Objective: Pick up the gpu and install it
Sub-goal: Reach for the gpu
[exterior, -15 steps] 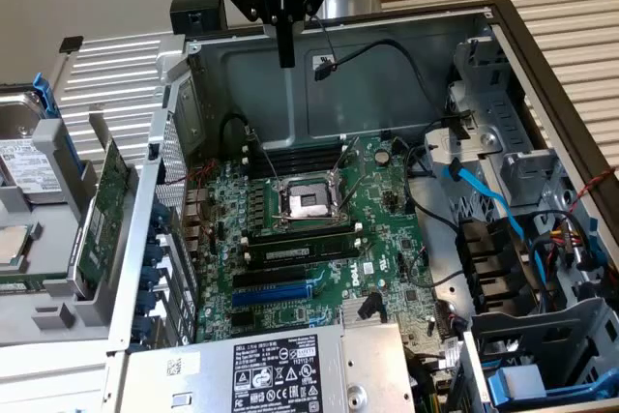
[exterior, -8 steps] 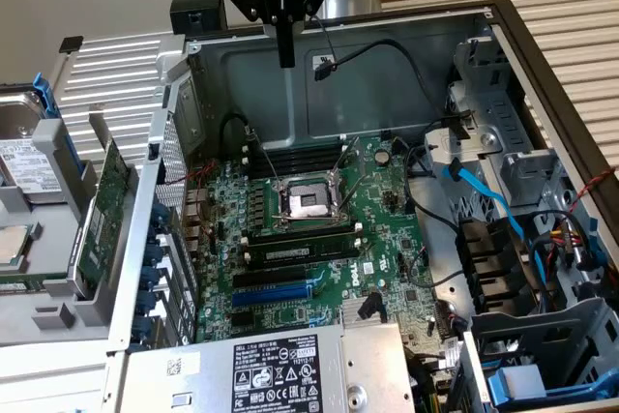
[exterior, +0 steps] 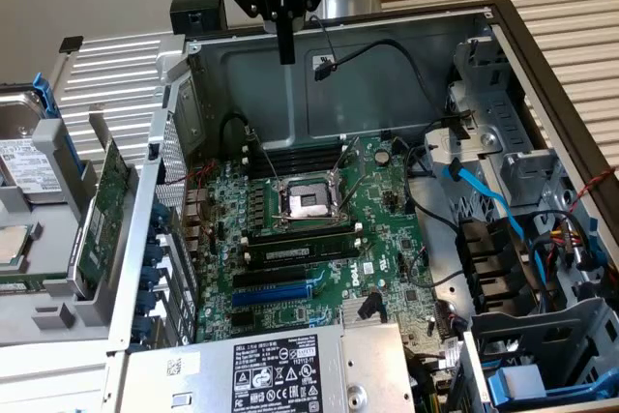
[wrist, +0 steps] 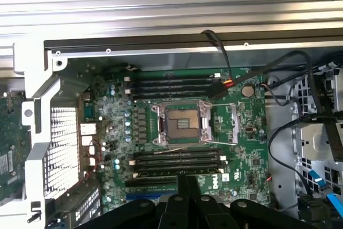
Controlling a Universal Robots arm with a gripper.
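The hand [exterior: 286, 53], fingers pressed together and empty, is hovering above the open computer case [exterior: 387, 84] while the gpu [exterior: 102, 210] is standing on edge outside its perforated wall [exterior: 174, 157]; a low crossing could be clipping that wall.

Open computer case [exterior: 387, 74] with green motherboard [exterior: 387, 239], CPU socket [exterior: 305, 203], blue cable [exterior: 493, 202], labelled power supply [exterior: 280, 374]

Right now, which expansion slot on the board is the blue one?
The blue slot, one row farther from the CPU socket than the black slot beside it. Colour alone sets it apart.
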